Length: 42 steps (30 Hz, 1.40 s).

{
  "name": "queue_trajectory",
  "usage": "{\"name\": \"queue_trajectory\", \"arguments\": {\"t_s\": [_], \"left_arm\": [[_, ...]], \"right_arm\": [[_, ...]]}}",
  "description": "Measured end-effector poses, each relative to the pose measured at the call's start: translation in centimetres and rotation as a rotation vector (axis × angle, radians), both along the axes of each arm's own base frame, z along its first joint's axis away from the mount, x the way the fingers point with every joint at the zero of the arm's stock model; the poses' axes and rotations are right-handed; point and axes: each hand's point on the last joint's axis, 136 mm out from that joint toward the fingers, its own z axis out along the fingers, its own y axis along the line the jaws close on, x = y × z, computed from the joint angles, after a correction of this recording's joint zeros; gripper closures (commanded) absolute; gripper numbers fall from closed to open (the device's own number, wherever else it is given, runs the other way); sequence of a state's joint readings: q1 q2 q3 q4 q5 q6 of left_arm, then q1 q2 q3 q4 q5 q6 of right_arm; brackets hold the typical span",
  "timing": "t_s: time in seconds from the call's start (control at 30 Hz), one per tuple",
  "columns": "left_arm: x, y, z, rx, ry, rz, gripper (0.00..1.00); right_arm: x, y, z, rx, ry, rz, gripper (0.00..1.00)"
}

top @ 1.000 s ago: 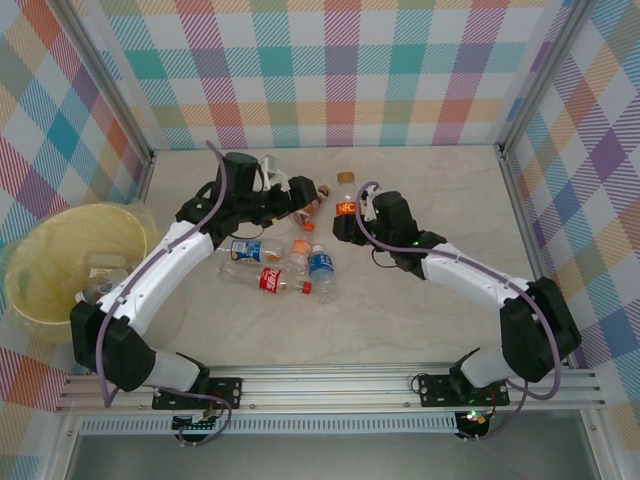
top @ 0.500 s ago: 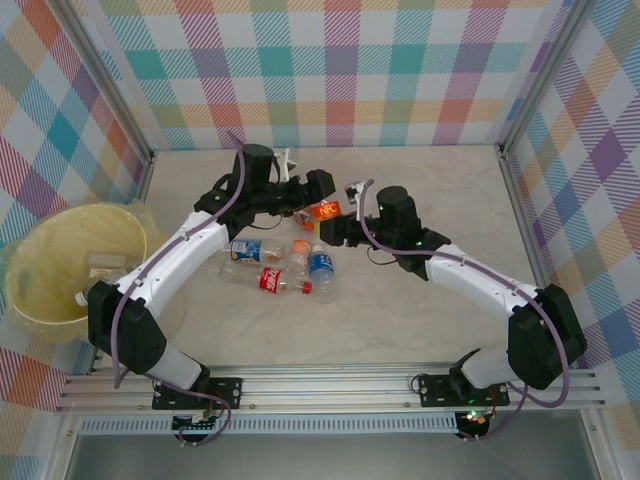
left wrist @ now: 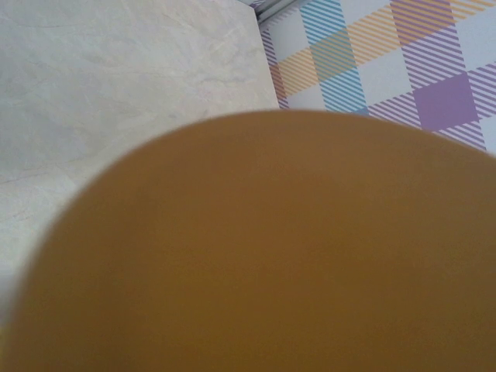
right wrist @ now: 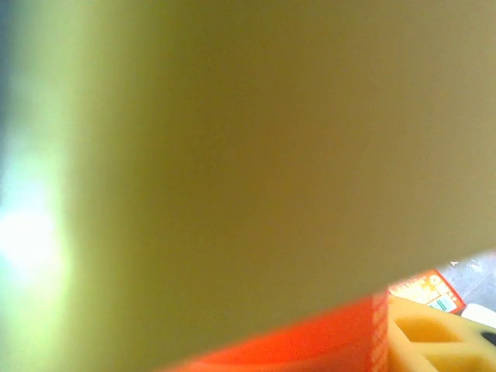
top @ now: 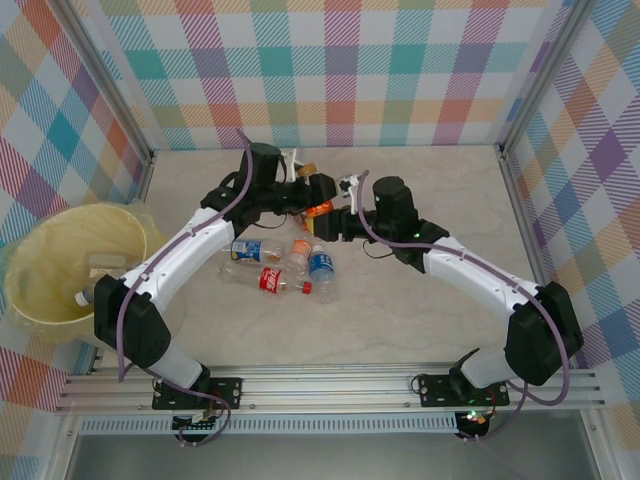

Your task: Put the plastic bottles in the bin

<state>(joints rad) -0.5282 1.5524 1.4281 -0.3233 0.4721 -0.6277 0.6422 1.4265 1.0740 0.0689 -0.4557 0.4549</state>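
Orange-labelled bottle [top: 320, 209] sits between left claw [top: 316, 189] and right claw [top: 335, 222]; their grip cannot be told.

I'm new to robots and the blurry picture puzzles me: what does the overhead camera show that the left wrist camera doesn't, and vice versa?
Overhead: the left arm and right arm meeting at an orange-labelled bottle, other bottles lying on the table, the yellow bin at left. Left wrist: a blurred orange-brown surface against the lens, unidentifiable. Both: pale marbled table and checked wall.

Top view bright, even, sharp; both wrist cams largely blurred, obstructed.
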Motion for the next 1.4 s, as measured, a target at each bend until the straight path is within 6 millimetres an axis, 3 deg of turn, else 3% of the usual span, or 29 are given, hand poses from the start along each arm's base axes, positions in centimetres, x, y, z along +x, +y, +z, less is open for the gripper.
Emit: {"name": "queue_trajectory", "arguments": {"t_s": [0.13, 0.27, 0.37, 0.43, 0.73, 0.9, 1.03, 1.2, 1.4], "left_arm": [[-0.1, 0.1, 0.1, 0.010, -0.003, -0.005, 0.44], [-0.3, 0.6, 0.2, 0.032, -0.009, 0.013, 0.46], [-0.5, 1.4, 0.3, 0.057, -0.015, 0.045, 0.47], [-0.5, 2.0, 0.9, 0.059, -0.032, 0.066, 0.47], [-0.1, 5.6, 2.9, 0.082, -0.090, 0.195, 0.47], [-0.1, 10.0, 4.0, 0.167, -0.132, 0.329, 0.47], [-0.8, 13.6, 6.9, 0.240, -0.213, 0.446, 0.47], [-3.2, 19.1, 12.6, 0.326, -0.373, 0.631, 0.47], [-6.7, 25.9, 17.5, 0.457, -0.513, 0.880, 0.48]], "right_arm": [[-0.1, 0.0, 0.0, -0.025, 0.011, 0.011, 0.41], [-0.3, 0.0, 0.4, -0.041, -0.007, 0.027, 0.18], [-0.3, 0.1, 1.3, -0.042, -0.037, 0.041, 0.10], [-0.4, 0.0, 1.6, -0.047, -0.054, 0.049, 0.00], [-1.2, -1.1, 1.6, -0.101, -0.093, 0.049, 0.00], [-1.0, -3.0, 4.3, -0.096, -0.198, -0.051, 0.00], [-0.1, -4.7, 5.5, -0.095, -0.268, -0.171, 0.00], [1.6, -6.2, 4.2, -0.142, -0.277, -0.295, 0.00], [2.7, -6.5, 2.9, -0.173, -0.250, -0.346, 0.00]]}}
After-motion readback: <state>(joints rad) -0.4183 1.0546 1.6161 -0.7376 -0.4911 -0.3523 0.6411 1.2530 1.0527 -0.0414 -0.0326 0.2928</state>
